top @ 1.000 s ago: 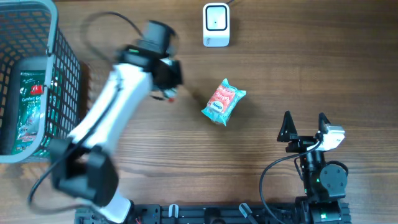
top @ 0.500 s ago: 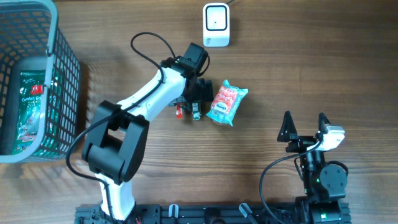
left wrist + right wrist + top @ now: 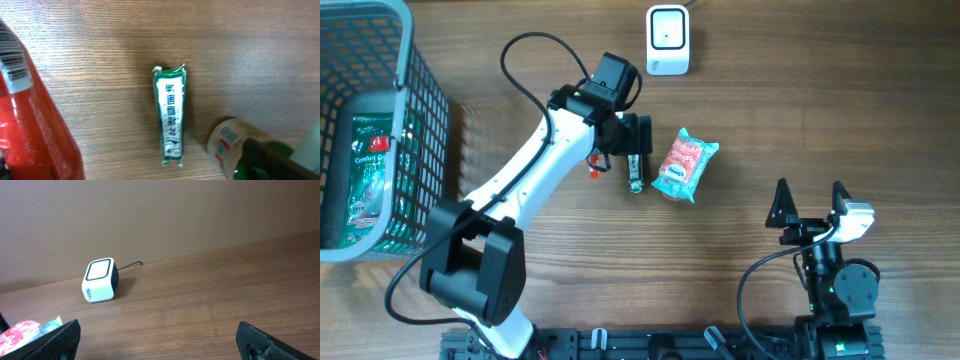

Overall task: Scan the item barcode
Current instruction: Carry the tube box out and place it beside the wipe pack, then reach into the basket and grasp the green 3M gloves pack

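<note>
A slim green-and-white stick packet lies flat on the wooden table. My left gripper hovers just above its far end, open and holding nothing. A pink snack bag lies just right of the packet. The white scanner stands at the back. In the left wrist view a red thing with a barcode label fills the left edge. A pale round thing with a barcode sits at the lower right behind a dark finger. My right gripper rests open and empty near the front right.
A grey wire basket at the left edge holds a green package. The scanner's cable runs off the back edge. A small red part shows beside the left arm's wrist.
My left arm swung right from the basket side to the snack bag, opened, and left the stick packet on the table; it has since drawn back slightly. The right arm stayed still.
</note>
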Tool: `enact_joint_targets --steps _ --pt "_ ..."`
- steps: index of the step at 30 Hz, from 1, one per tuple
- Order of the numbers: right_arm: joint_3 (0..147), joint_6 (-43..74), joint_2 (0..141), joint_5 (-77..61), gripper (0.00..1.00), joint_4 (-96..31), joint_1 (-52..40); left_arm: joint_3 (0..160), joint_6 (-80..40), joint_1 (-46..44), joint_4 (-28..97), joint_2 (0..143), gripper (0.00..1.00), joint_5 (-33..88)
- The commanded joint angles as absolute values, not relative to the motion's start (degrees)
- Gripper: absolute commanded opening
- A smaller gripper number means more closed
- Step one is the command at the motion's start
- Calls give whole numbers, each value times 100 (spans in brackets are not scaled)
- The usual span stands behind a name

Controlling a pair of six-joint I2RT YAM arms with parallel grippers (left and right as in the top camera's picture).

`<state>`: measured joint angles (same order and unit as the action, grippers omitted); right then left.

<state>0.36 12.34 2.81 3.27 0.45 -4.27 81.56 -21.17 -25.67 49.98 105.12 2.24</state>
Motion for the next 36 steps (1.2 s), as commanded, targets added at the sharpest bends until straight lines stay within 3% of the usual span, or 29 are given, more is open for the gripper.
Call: enact_joint_targets --steps 1,10,18,27,32,36 --pt "32 1205 281 386 100 75 -405 8265 -1201 -2469 5181 10377 100 209" --pt "32 1203 281 386 100 75 -405 10453 -510 -1833 6556 9808 100 -364" --pt "32 1203 281 386 100 75 -405 12914 -165 139 7312 9598 100 -1553" --pt "32 1203 281 388 100 75 -405 12973 -80 2989 7579 10014 100 -1140" --pt "32 1203 281 386 100 75 -405 12398 392 3715 7651 10534 100 -307" --pt "32 1201 281 388 100 75 -405 11688 985 3798 7548 10842 100 237"
